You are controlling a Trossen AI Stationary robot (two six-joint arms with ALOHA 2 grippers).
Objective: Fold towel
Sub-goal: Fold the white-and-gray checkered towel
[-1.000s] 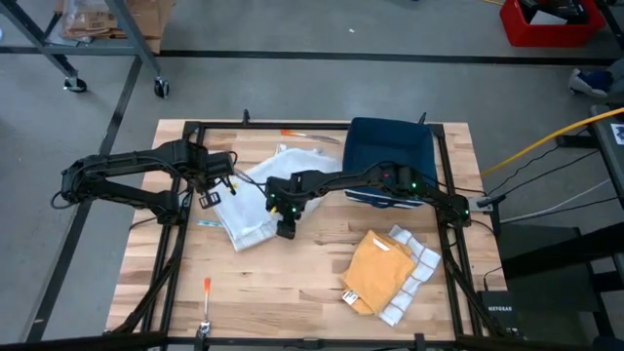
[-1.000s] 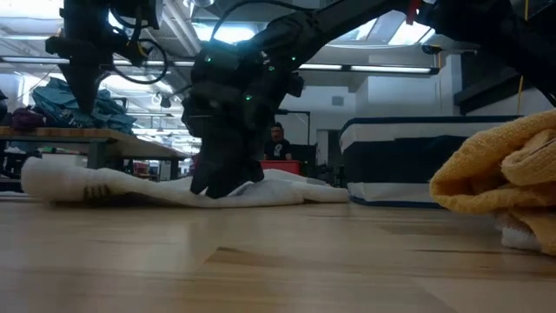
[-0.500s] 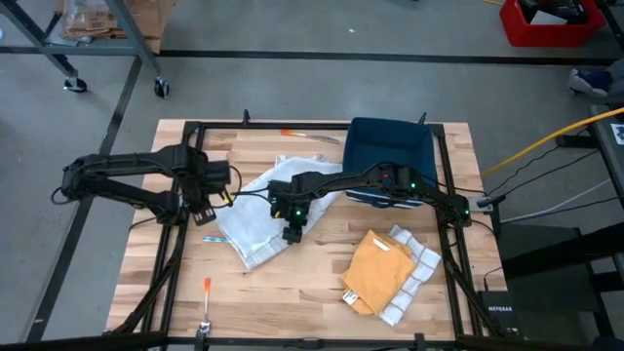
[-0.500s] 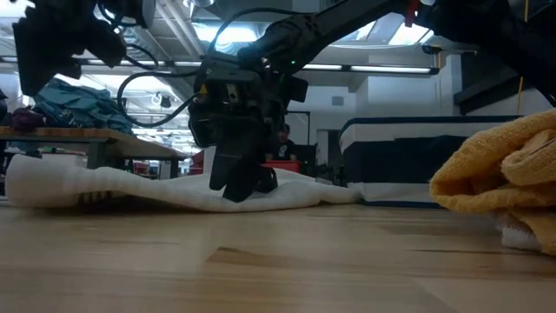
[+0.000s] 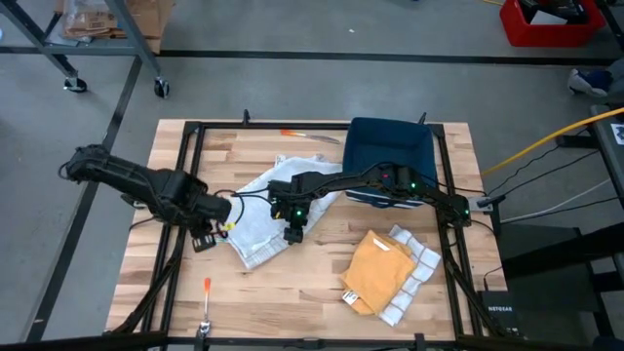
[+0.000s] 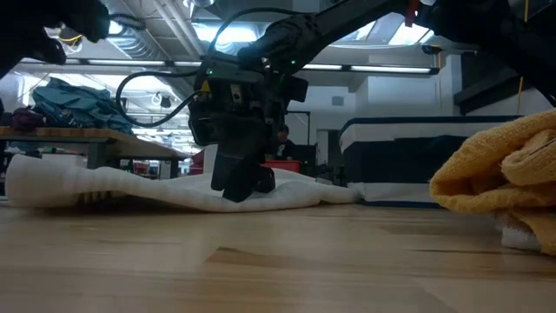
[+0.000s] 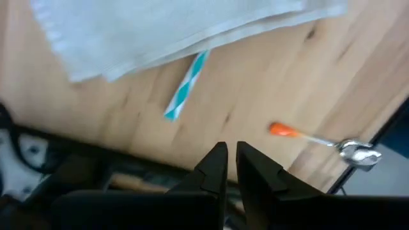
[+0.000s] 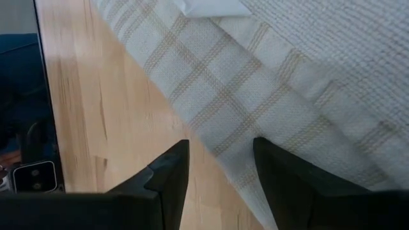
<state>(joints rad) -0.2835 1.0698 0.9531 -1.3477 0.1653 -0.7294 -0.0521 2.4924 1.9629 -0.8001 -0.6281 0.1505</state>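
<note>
You are partway through, by the look of it: the white towel lies with at least one layer doubled over, but the outline is skewed and rumpled, so I judge the fold unfinished and in need of squaring and probably one more fold.

Starting nearest the front edge of the table, an orange-handled spoon lies alone, and to the right sits a pile of a mustard-yellow cloth on a white waffle cloth; neither is part of this job. Just behind the spoon, your left gripper hangs off the towel's left corner with its fingers together and nothing between them; its wrist view shows a teal-striped straw lying at the towel's edge.

In the middle of the table your right gripper hovers at the towel's right edge, fingers apart and empty, with the hem running just beneath them.

The towel itself runs diagonally from the table's left centre toward the back. It is white with faint tan check lines, and a folded-over corner shows in the right wrist view. In the low view it lies mostly flat with soft ridges.

Farthest back stands a dark blue bin, near the towel's far end.
</note>
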